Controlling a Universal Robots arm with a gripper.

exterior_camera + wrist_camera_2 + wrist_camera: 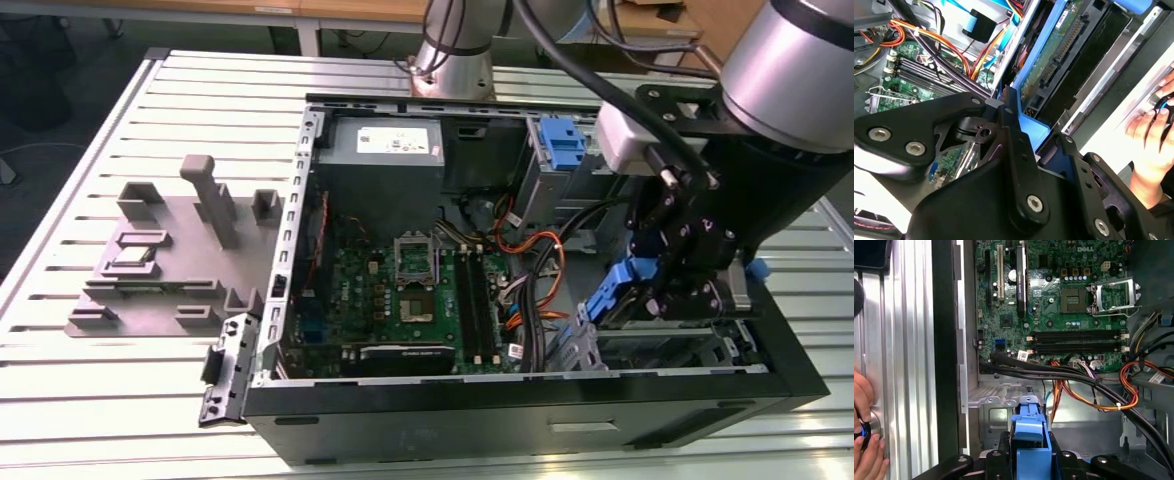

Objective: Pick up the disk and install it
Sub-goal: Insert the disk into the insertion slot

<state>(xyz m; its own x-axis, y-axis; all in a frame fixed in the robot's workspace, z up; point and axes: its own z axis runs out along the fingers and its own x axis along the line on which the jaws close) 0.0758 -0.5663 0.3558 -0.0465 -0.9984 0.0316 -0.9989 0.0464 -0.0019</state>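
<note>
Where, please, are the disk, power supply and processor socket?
the disk (pixel 1050 56), second wrist view, green circuit board.
the power supply (pixel 396 140), exterior view, white label.
the processor socket (pixel 1075 299), first wrist view, centre.

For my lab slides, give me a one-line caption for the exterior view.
Robot gripper holds the disk at the metal drive bay of an open computer case.
</note>
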